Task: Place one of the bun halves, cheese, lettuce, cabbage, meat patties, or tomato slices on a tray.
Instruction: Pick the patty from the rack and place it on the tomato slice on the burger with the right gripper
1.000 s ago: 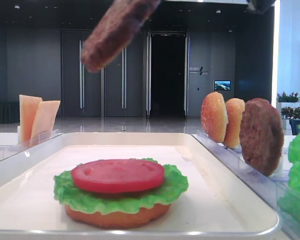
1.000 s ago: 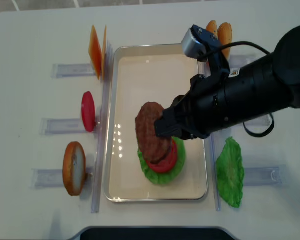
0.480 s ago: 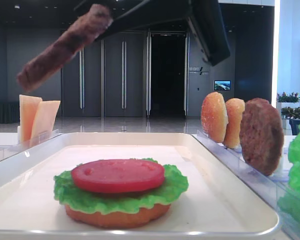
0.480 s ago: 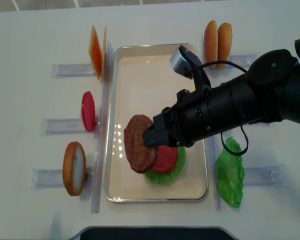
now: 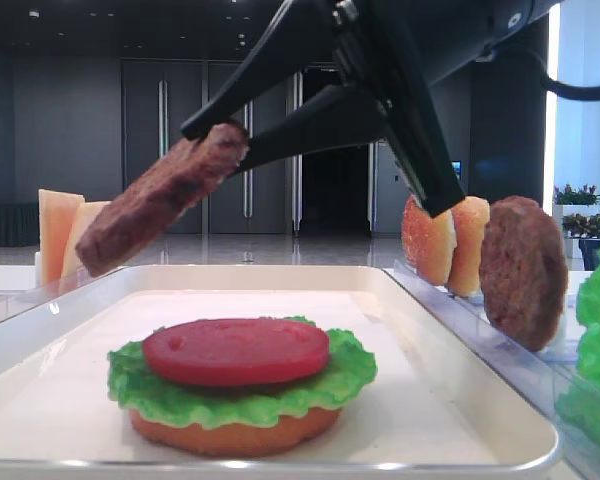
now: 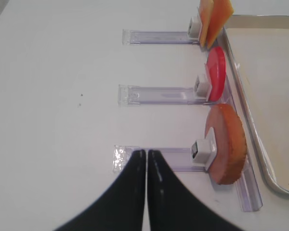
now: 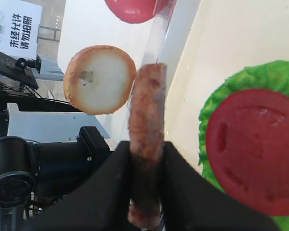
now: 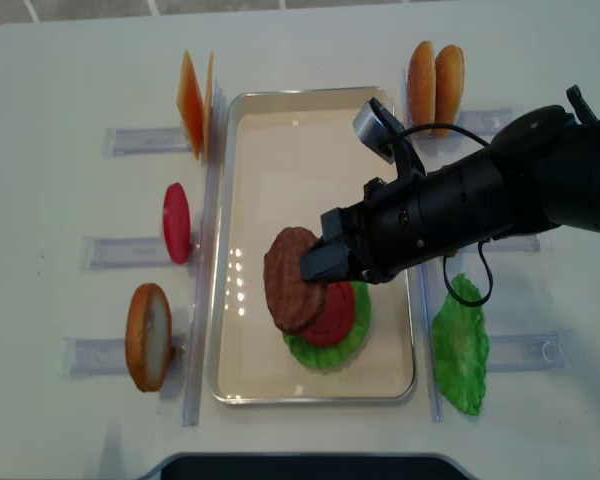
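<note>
From my console I saw the right gripper (image 8: pixel 315 266) clamped on a meat patty (image 8: pixel 291 293) — its two fingers (image 7: pixel 111 185) pinched the disc edge-on in the wrist view. The patty hung tilted above the tray (image 8: pixel 280 130), at about ten o'clock from the stack below: tomato slice (image 8: pixel 335 313) on lettuce (image 8: pixel 325 352) on a bun half (image 5: pixel 235 433). It overlapped the tomato from overhead yet stood clear of it in the low view. The left gripper (image 6: pixel 147 159) hovered with jaws together, holding nothing, over the table (image 6: pixel 53 96) beside a bun half (image 6: pixel 226 144) in its clear holder (image 6: pixel 180 159).
</note>
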Action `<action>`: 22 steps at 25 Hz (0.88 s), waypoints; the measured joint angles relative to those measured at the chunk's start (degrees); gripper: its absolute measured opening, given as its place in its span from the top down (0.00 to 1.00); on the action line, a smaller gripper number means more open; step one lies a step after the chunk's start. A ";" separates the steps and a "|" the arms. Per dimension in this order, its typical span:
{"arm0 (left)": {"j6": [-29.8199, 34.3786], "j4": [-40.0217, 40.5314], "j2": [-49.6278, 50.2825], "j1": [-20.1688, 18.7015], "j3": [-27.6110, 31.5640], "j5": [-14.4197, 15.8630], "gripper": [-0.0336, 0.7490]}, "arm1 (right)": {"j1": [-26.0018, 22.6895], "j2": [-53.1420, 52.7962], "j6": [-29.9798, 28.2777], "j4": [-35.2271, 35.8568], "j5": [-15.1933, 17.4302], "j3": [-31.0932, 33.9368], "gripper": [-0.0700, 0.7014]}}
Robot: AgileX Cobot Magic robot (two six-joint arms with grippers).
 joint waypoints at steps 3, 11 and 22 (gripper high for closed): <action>0.00 0.00 0.00 0.00 0.00 0.00 0.96 | -0.95 1.39 -0.16 0.04 1.60 0.00 0.71; 0.00 0.00 0.00 0.00 0.00 0.00 0.96 | -2.57 2.67 -0.41 0.11 3.09 0.00 0.71; 0.00 0.00 0.00 0.00 0.00 0.00 0.96 | -3.66 6.03 -0.88 0.17 4.98 0.68 0.71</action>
